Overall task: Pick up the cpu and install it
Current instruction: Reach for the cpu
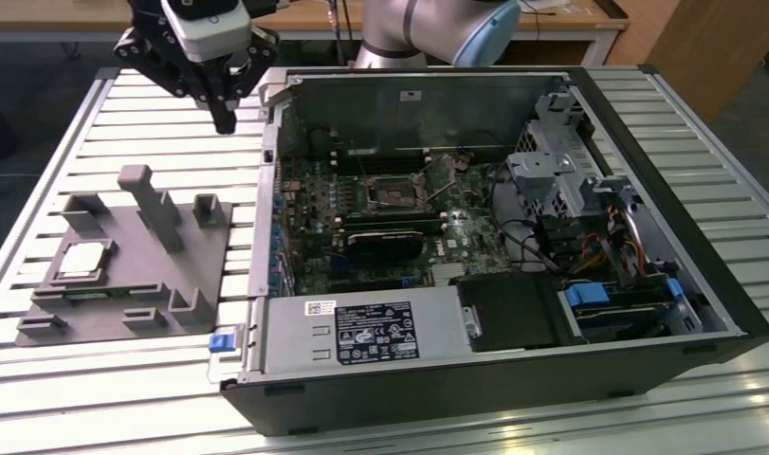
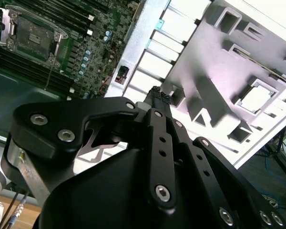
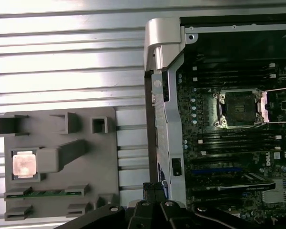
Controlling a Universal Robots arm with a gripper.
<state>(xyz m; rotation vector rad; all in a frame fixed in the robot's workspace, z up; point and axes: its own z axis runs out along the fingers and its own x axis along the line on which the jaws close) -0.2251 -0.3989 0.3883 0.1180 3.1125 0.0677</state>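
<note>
Silver-grey cpu (image 1: 83,261) sits in the grey fixture plate (image 1: 213,258); the gripper (image 1: 224,121) hangs well apart, fingers pressed together, holding nothing.

A slatted aluminium table (image 1: 106,398) of long parallel ribs carries 2 things directly; a grey fixture plate (image 1: 217,261) lies flat on it toward the exterior view's left; an open computer case (image 1: 485,384) lies on its side toward the exterior view's right, covering much of the top; in the first wrist view a strip of bare slats (image 3: 131,143) separates the 2.
</note>
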